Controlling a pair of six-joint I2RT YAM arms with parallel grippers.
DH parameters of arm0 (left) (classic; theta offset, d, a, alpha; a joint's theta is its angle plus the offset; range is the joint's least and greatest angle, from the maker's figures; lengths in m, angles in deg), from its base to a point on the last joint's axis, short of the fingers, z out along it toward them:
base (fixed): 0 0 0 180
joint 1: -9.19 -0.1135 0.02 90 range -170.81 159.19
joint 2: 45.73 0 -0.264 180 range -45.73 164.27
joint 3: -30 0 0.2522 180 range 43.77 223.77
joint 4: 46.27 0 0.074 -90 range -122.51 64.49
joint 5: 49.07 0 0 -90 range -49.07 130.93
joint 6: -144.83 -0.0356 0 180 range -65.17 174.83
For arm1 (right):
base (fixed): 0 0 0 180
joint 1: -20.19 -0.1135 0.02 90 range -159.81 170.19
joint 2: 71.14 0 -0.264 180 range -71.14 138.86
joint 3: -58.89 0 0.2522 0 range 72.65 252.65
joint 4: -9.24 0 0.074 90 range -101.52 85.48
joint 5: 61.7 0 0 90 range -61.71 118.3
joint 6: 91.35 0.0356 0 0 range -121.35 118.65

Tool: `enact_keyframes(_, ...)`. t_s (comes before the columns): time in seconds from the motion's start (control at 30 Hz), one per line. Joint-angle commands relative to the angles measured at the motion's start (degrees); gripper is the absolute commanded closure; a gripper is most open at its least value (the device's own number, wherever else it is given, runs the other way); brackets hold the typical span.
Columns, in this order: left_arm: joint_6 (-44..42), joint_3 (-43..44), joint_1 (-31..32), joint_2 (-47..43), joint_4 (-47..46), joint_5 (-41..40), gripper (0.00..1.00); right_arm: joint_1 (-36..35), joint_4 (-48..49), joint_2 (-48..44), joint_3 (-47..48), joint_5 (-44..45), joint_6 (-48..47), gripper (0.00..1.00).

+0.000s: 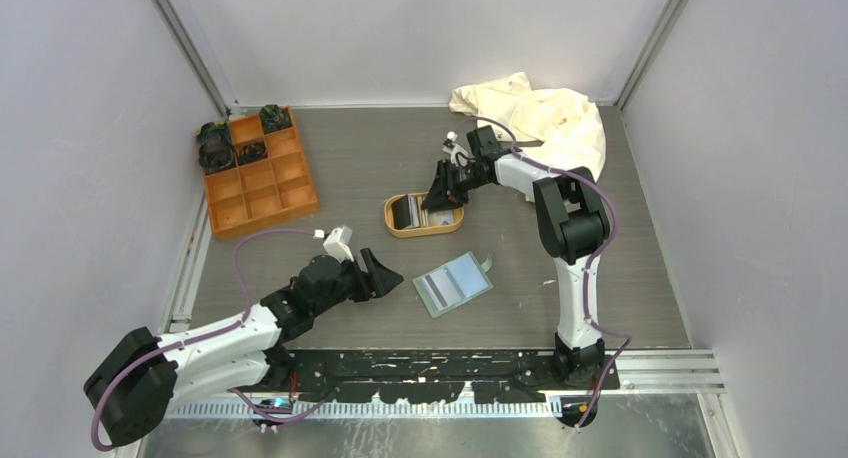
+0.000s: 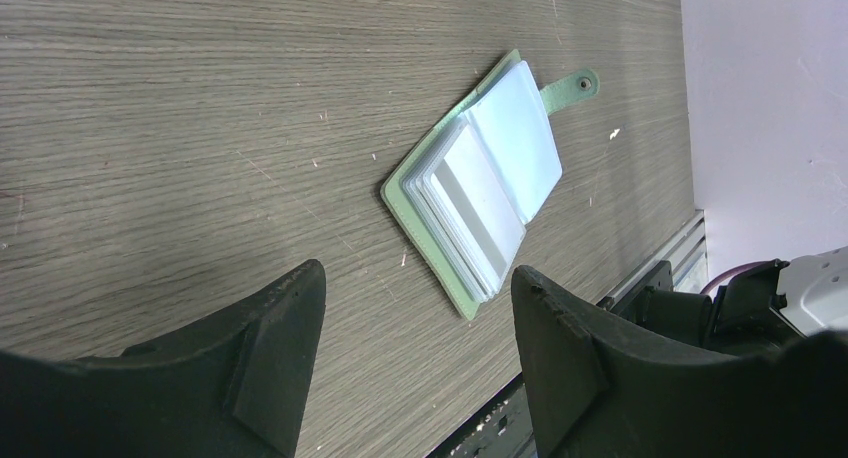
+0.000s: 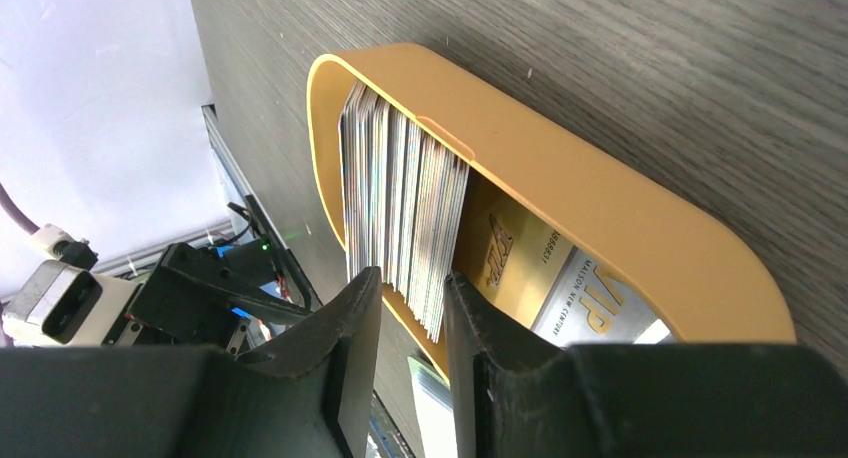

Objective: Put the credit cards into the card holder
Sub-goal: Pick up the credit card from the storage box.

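Your right end effector [image 3: 412, 278] is poised, part open, at several credit cards [image 3: 405, 198] in the tray [image 3: 560, 168]; lifting could spill extras. At lower left, your left end effector [image 2: 418, 278] sits spread wide.

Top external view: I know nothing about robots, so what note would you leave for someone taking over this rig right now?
Left gripper: open, empty, hovering just short of the card holder.
Right gripper: down in the oval tan tray, fingers nearly together around a few of the credit cards; whether it grips them is unclear.
The card holder lies open on the table. The credit cards stand on edge as a stack in the tray.
Done: holder is open. Whether any card is already in it is unclear.
Left: lift the cards out and slide them into the holder.
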Motion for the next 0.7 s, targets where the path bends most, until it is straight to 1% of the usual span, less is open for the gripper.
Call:
enact_keyframes(0.0,-0.25,0.34,-0.16,-0.70,-2.28,0.18,0.32,-0.45,-0.62,-2.52,1.35,0.47,-1.63,0.64)
enact_keyframes(0.1,-0.25,0.26,-0.20,-1.11,-1.90,-0.03,0.32,-0.38,-4.78,-3.32,2.75,4.27,-5.39,0.62)
enact_keyframes(0.2,-0.33,0.26,-0.22,-1.20,-1.79,-0.14,0.32,-0.25,-6.47,-4.07,3.17,6.47,-7.93,0.59)
enact_keyframes(0.5,-0.33,0.34,-0.23,-1.02,-1.88,-0.04,0.32,-0.12,-8.26,-3.49,4.06,8.04,-9.65,0.59)
enact_keyframes(0.67,-0.26,0.32,-0.25,-0.75,-2.02,-0.04,0.32,-0.28,-7.27,-2.23,4.07,6.12,-8.29,0.59)
